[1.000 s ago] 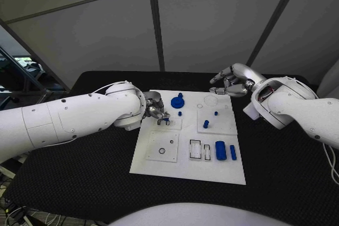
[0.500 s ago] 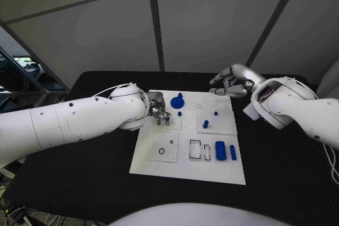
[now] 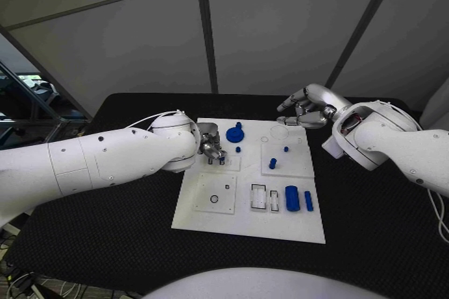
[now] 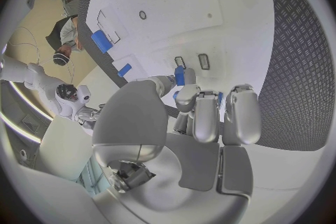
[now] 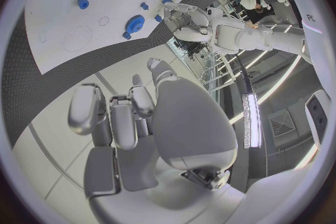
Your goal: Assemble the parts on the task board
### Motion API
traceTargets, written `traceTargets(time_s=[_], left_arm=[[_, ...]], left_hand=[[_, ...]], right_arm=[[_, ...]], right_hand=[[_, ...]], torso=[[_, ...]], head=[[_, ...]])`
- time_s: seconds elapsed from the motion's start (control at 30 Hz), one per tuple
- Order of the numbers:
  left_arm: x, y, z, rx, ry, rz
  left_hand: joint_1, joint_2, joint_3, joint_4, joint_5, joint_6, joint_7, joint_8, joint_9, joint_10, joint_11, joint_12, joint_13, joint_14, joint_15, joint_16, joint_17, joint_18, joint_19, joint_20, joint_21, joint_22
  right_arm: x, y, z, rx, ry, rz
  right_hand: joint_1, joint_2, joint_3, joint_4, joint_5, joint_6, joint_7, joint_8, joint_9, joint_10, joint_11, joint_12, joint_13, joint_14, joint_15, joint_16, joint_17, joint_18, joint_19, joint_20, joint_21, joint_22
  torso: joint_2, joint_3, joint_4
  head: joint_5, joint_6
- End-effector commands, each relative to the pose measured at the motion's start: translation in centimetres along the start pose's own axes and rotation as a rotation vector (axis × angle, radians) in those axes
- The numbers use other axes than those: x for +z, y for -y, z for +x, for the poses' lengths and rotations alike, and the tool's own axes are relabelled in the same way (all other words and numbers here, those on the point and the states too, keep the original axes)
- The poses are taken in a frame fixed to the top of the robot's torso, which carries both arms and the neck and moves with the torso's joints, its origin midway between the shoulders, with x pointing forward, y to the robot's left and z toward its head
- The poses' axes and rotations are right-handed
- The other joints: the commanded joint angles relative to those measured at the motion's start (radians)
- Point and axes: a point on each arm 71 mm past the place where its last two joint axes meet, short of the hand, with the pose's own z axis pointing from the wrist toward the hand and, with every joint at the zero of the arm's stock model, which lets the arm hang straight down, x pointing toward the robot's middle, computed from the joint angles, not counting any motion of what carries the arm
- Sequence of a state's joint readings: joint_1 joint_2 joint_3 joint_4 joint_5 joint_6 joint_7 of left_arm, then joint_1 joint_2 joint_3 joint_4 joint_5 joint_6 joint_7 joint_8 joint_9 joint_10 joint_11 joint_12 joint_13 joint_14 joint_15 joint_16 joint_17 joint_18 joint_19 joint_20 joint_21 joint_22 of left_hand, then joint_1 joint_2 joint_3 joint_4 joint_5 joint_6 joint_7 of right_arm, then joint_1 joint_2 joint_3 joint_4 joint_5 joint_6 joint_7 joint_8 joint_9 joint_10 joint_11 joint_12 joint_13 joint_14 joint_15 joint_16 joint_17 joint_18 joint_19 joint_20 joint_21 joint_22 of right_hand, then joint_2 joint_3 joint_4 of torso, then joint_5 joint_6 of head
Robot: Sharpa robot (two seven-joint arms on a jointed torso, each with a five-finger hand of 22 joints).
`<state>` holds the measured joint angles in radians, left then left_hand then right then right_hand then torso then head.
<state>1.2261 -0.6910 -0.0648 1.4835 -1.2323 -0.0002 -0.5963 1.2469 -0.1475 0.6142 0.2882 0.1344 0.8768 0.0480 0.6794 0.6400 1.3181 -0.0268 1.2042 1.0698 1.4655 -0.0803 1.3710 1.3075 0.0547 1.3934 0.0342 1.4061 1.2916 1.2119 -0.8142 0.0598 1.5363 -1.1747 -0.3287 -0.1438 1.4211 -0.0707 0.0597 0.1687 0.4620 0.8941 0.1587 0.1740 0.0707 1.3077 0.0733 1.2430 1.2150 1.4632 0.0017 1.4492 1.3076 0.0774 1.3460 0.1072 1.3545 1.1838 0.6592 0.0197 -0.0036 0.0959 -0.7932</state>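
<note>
Left hand (image 3: 211, 147): fingers (image 4: 198, 115) pinch a small blue part (image 4: 180, 75) just above the task board (image 3: 245, 226), presumably for insertion; right hand (image 3: 308, 108), fingers loosely curled and empty, waits aside.

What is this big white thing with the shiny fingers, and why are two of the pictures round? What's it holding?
It is a robot with two white arms, each ending in a silver hand. The square picture comes from a camera on its head, looking down at a black table. The round pictures come from cameras at its wrists, just behind each hand, so the fingers look huge.

On the table lies a white task board with small blue parts: a blue gear, a short blue peg and two blue cylinders lying side by side.

The left hand pinches a small blue piece over slots in the board. The right hand holds nothing and hangs beyond the board's far edge.
</note>
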Motion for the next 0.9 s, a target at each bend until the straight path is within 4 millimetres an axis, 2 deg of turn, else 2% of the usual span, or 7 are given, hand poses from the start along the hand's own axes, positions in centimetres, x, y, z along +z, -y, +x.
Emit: traceTargets(time_s=[0.03,0.9], left_arm=[[0.05,-0.06,0.17,0.041,-0.024,-0.013],[-0.3,0.03,0.8,0.073,-0.071,-0.006]], left_hand=[[-0.009,-0.001,0.147,-0.142,0.004,-0.004,-0.002,0.007,0.001,0.005,0.0,0.003,0.0,0.047,-0.002,0.006,0.021,0.011,0.003,-0.003,0.003,0.0],[-0.017,-0.006,0.164,-0.16,0.004,-0.007,-0.002,0.011,0.008,0.003,0.0,0.001,-0.004,0.047,-0.003,0.006,0.021,0.011,0.002,-0.003,0.001,0.0]], right_arm=[[0.01,-0.16,-0.04,-0.006,-0.005,-0.005],[0.04,-0.09,-0.01,-0.008,-0.011,-0.004]], right_hand=[[-0.001,0.001,0.002,0.007,-0.004,0.002,0.003,0.005,-0.001,0.006,-0.002,0.002,-0.001,0.064,-0.007,-0.004,0.076,0.005,0.001,-0.004,-0.004,-0.002],[-0.001,0.001,0.002,0.008,-0.005,0.002,0.003,0.005,-0.001,0.006,-0.002,0.002,-0.001,0.064,-0.007,-0.005,0.076,0.005,0.001,-0.004,-0.004,-0.003]], torso=[[0.0,0.0,0.0006],[0.0,0.0,0.001]], head=[[-0.003,-0.001],[-0.005,-0.004]])
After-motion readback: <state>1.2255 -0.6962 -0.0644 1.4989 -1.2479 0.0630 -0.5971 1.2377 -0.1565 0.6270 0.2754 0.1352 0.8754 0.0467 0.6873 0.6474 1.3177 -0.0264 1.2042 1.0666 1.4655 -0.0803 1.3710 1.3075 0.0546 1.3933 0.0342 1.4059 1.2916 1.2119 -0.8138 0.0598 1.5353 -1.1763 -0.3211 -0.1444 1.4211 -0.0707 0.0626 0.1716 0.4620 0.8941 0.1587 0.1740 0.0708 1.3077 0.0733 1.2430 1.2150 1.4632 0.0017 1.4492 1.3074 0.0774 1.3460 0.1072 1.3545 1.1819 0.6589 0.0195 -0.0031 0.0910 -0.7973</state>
